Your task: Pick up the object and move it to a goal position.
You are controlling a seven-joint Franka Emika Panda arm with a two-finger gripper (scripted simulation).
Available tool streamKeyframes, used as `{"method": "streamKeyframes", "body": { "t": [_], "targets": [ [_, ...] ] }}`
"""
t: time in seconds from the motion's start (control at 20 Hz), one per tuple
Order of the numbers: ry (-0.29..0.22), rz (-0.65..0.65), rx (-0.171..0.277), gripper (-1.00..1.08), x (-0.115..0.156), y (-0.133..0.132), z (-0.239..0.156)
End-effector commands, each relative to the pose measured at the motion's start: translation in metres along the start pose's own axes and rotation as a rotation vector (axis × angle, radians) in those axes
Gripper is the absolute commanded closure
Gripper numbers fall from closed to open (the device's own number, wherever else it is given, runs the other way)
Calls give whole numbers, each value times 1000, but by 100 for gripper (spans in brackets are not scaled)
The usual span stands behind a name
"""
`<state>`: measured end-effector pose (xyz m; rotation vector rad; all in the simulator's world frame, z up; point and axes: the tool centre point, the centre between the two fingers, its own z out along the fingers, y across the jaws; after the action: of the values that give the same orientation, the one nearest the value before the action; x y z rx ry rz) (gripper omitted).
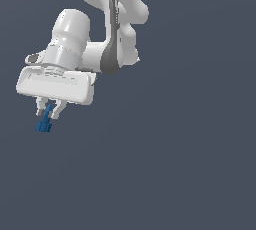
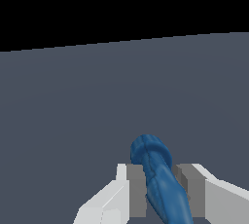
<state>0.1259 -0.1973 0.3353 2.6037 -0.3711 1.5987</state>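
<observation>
The object is a small dark-blue knobbly piece hanging between the fingertips of my white gripper, at the exterior view's left. The gripper is shut on its upper part, and the lower end sticks out below the fingers. In the wrist view the object shows as a blue ridged rod running out between the two grey pads, with its rounded tip pointing away over the floor. The gripper is tilted. No goal marker shows in either view.
A plain dark grey-blue floor fills the exterior view. In the wrist view its far edge meets black background. The arm's white links rise above the gripper.
</observation>
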Motion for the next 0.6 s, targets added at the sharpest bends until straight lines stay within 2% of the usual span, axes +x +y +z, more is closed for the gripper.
{"method": "streamKeyframes", "body": {
  "t": [0.0,0.3,0.55],
  "targets": [
    [66,9,2,108,22,7,-9],
    [185,27,6,108,59,21,-30],
    [244,36,8,108,76,29,-42]
  ]
}}
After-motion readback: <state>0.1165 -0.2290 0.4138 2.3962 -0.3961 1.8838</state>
